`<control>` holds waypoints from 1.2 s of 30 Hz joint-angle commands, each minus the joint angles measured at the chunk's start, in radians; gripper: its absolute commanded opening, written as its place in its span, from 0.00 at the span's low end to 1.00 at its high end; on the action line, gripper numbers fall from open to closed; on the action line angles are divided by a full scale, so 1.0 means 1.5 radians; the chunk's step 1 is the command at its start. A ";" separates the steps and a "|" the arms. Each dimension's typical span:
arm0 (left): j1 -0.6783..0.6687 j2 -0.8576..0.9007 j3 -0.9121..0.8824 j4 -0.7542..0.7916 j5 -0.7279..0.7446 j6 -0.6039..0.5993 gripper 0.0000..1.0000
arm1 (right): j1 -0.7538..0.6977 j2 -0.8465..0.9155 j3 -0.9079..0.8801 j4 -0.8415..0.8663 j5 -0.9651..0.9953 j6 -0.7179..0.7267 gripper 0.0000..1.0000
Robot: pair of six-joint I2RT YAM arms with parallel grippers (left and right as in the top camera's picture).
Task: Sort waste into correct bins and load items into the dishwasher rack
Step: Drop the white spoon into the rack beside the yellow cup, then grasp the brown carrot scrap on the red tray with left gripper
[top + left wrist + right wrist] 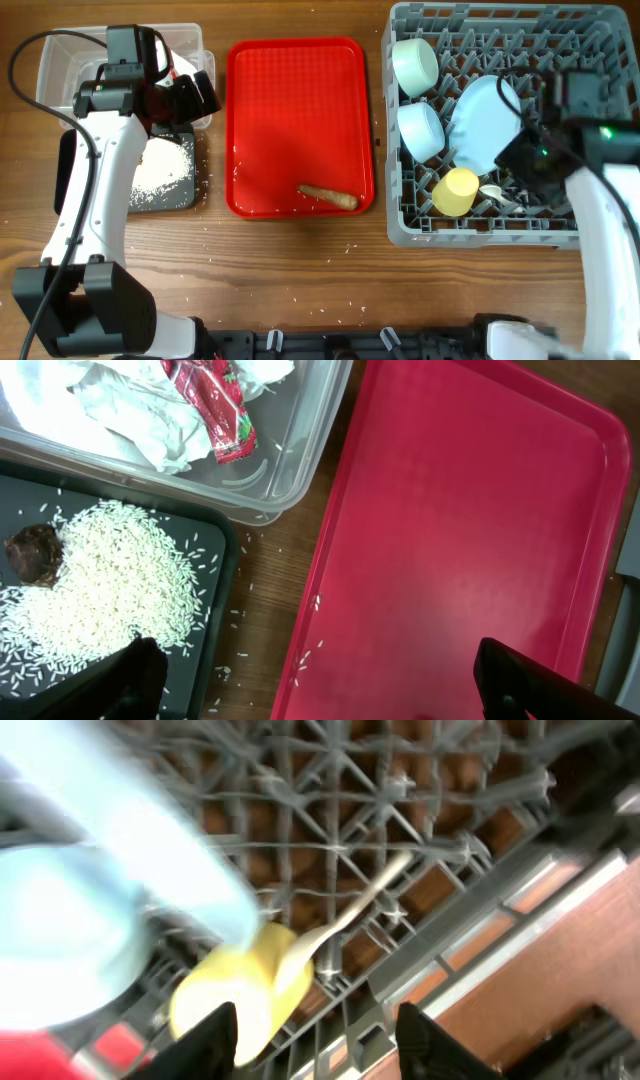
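Wooden table (300, 260) bearing clear tub (60, 70) (10 o'clock), black tray (165, 203) (9), red tray (300, 110) (centre), grey rack (480, 232) (3); stray rice grains (243, 603) on wood.

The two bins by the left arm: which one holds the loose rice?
The shallow black tray; rice and a dark lump lie in it. The clear tub holds tissue and a red wrapper.

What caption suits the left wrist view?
Rice and a dark lump in the black tray, beside the red tray.
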 commanded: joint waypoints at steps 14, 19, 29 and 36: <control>-0.379 0.156 -0.004 -0.013 -0.065 -0.490 0.80 | 0.003 -0.073 0.005 0.049 0.012 -0.125 0.99; -0.431 0.229 -0.004 -0.017 -0.058 -0.547 0.72 | 0.003 -0.064 0.005 0.044 0.013 -0.126 1.00; -0.485 0.234 -0.022 -0.046 -0.028 -0.602 0.69 | 0.003 -0.064 0.005 0.043 0.013 -0.133 1.00; -0.461 0.244 -0.109 0.048 0.024 -0.645 0.41 | 0.003 -0.064 0.005 0.050 0.013 -0.133 1.00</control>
